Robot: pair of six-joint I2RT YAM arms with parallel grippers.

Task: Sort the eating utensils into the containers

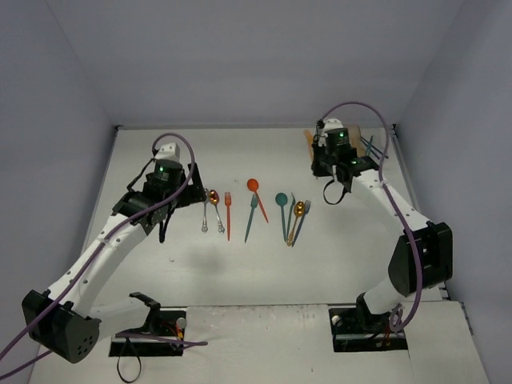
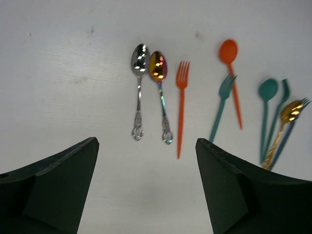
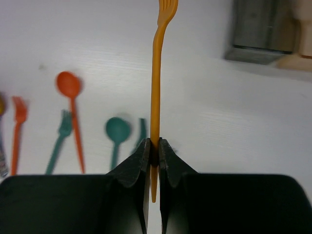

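Right gripper (image 3: 153,146) is clamping shut on the held fork (image 3: 156,73), pinching low on the handle. A short stub is sticking out behind the pads, and the tines are pointing away from the wrist. In the right wrist view the tines are sitting left of the grey bin (image 3: 258,29), not over it. The tan bin (image 3: 298,56) is butting against the grey one on its right. In the top view this arm is reaching to the far right of the table (image 1: 264,272) and hiding most of the bins.

Left gripper (image 2: 146,144) is hanging wide open with nothing between the fingers (image 2: 58,185), hovering over bare table.

The rest of the utensils are lying flat on the table in a rough row, starting just ahead of the left gripper:
- The silver spoon (image 2: 139,92) and gold-bowl spoon (image 2: 160,92) are lying side by side, bowls at the far end.
- The orange fork (image 2: 181,107) is lying just right of them, tines at the far end.
- The orange spoon (image 2: 233,83) is crossing the teal fork (image 2: 220,112) near its tines.
- The teal spoon (image 2: 265,112) is sitting next to another teal piece (image 2: 280,109); I can't tell what type that is.
- The gold spoon (image 2: 285,126) is overlapping the blue-grey fork (image 2: 295,124).
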